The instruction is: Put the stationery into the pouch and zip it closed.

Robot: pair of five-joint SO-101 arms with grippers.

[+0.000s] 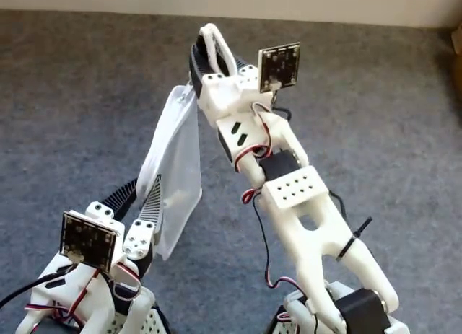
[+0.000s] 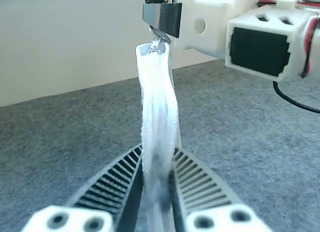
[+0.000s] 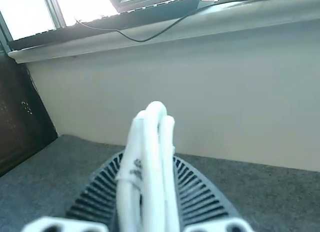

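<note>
While the right arm (image 1: 292,186) extends higher than the left arm (image 1: 108,305), both jaws clamp the pouch (image 1: 177,168).

The pouch (image 1: 177,161), stretched between the left gripper (image 1: 144,193) and the right gripper (image 1: 196,66), bars the middle; the grey worktop (image 1: 65,96) lies free on either side.

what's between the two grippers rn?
The white pouch, stretched from the right gripper to the left gripper, both shut on it. The high and left wrist views show it.
</note>
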